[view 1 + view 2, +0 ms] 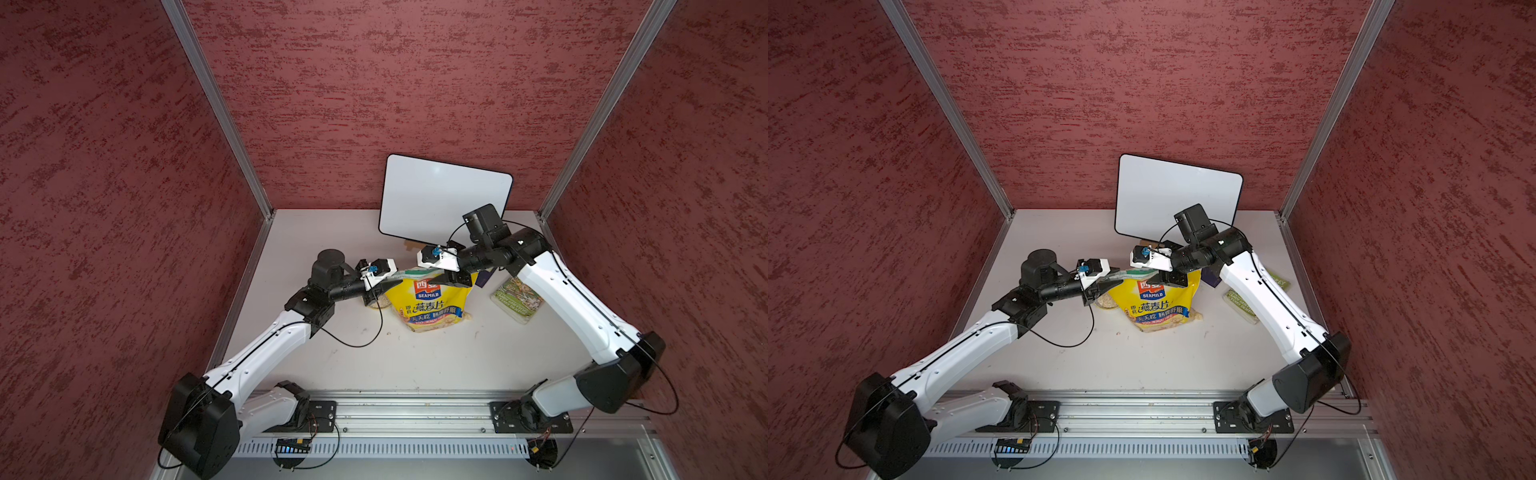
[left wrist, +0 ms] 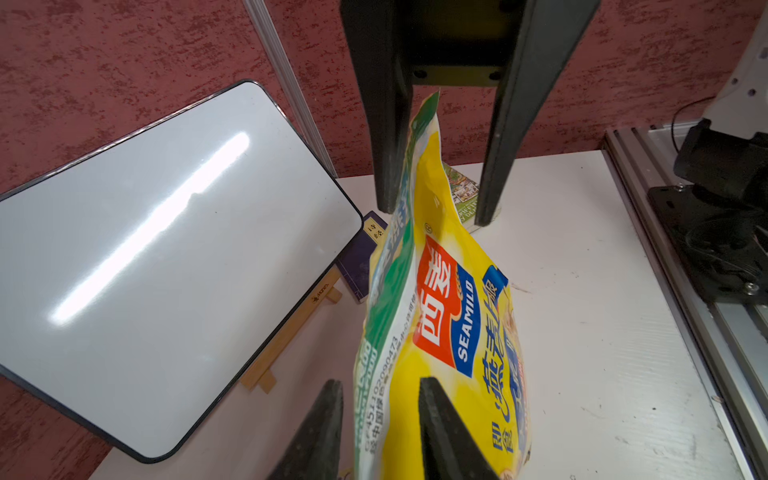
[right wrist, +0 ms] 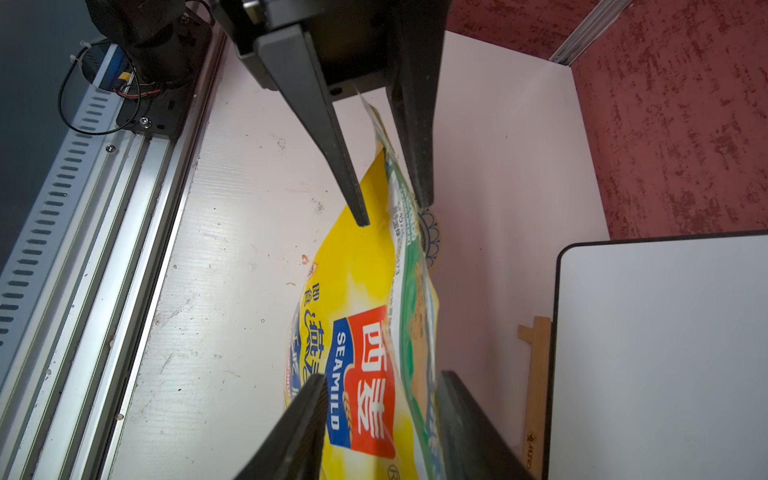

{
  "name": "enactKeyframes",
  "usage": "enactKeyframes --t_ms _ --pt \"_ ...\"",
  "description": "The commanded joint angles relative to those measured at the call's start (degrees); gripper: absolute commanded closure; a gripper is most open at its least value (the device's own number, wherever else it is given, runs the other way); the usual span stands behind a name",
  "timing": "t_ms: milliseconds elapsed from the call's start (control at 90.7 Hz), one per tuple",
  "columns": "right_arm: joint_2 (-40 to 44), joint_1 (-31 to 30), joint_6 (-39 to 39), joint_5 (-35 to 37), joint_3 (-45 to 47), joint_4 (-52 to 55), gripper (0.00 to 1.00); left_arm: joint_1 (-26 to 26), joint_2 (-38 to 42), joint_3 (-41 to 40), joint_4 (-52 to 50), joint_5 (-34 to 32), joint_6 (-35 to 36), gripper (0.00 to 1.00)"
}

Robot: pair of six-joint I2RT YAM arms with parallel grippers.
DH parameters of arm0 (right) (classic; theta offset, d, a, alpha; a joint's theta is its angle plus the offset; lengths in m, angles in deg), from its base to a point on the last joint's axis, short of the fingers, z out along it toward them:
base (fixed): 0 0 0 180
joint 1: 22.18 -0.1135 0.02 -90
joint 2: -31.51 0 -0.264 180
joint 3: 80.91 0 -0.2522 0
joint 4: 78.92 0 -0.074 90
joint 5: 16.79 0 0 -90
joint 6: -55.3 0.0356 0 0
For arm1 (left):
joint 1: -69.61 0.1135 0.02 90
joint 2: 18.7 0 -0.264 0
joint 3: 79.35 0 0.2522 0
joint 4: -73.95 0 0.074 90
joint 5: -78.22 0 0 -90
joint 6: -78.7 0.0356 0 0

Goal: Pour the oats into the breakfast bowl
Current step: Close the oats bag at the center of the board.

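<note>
1. Left gripper: the jaws are standing partly apart, straddling one green-white top corner of the pouch. A gap is showing beside the film, so I'm logging no pinch.
2. Right gripper: same at the other top corner. The film is leaning on one jaw and the other is clear, so nothing is held.
3. The pouch is standing on its own base on the worktop, between the two grippers, top edge bending a little.
4. The breakfast bowl is sitting just beside the pouch on my left, mostly hidden by the pouch and the left gripper. Pale oats are showing in it. Some stray flakes are lying by the pouch's base on my right.
5. I'm reading this as a grip-or-let-go point and can't tell which.
   - If gripping: I'm closing both jaws together on the stiff sealed band, not the soft yellow film. Then I'm lifting level and tilting slowly leftward, since the bowl is small and shallow.
   - If letting go: I'm backing each gripper straight off along the edge, so no jaw is dragging the top and tipping the pouch.
6. The whiteboard is leaning at the back wall. The green book is lying well apart on my right. Neither is looking like an obstacle.
</note>
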Motion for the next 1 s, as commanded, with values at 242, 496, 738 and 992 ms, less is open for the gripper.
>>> enactKeyframes --t_ms 242,496,738,992 --pt "0.8 -0.7 -0.3 4.1 4.0 -4.2 0.52 -0.1 1.6 -2.1 1.0 -0.1 1.1 0.50" --pt "1.1 -0.8 -0.7 4.3 4.2 -6.0 0.58 -0.2 0.0 -1.1 0.1 -1.0 1.7 0.60" --pt "1.4 -0.8 -1.0 5.1 4.9 -6.9 0.76 -0.2 -0.1 -1.0 -0.3 -1.2 1.9 0.72" --pt "2.2 -0.8 -2.0 5.9 5.6 -7.5 1.00 -0.2 0.0 -1.2 -0.6 -1.1 1.9 0.90"
